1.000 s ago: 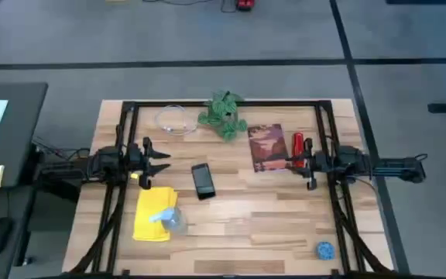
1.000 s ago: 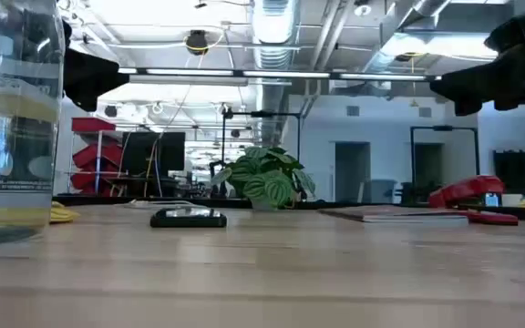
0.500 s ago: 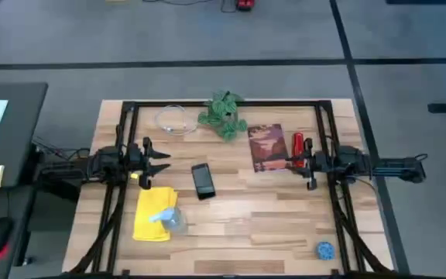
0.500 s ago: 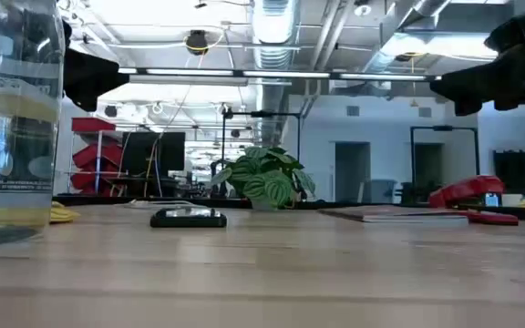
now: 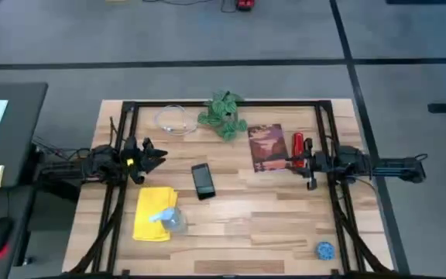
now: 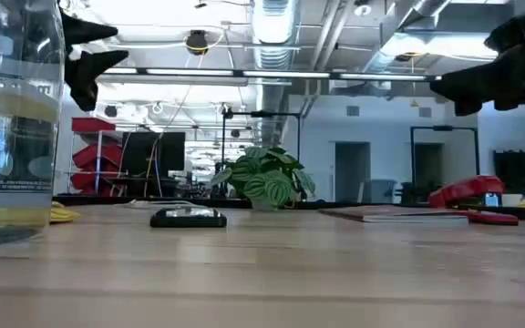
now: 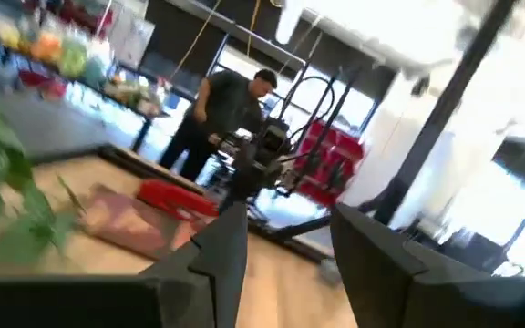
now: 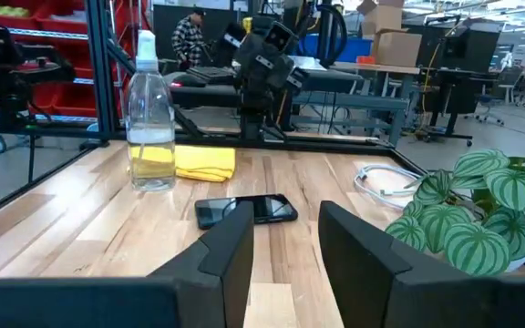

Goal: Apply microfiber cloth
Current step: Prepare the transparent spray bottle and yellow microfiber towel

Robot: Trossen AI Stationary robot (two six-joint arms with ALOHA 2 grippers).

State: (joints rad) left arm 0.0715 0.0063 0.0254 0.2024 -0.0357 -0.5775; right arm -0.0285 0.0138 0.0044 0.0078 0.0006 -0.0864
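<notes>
The yellow microfiber cloth (image 5: 152,214) lies flat on the table at the near left, also seen in the right wrist view (image 8: 204,162). A clear spray bottle (image 5: 169,220) stands on its right part. My left gripper (image 5: 161,157) hovers open above the table, just beyond the cloth's far edge, and touches nothing. In the low view its two fingers (image 6: 94,47) show apart, high up. A black phone (image 5: 203,180) lies right of the cloth. My right gripper (image 5: 289,163) waits open at the right, by the book, nothing between its fingers (image 8: 285,223).
A potted plant (image 5: 223,115) and a coiled cable (image 5: 175,120) sit at the far edge. A book (image 5: 267,146) and a red stapler (image 5: 299,144) lie at the right, and a blue ball (image 5: 325,249) at the near right. A person stands beyond the table (image 7: 226,109).
My left gripper has rolled about its wrist, so its two fingers, seen before as one dark block in the low view, now stand apart one above the other. It has also drawn slightly toward the table's far edge. The cloth, bottle and phone have stayed put.
</notes>
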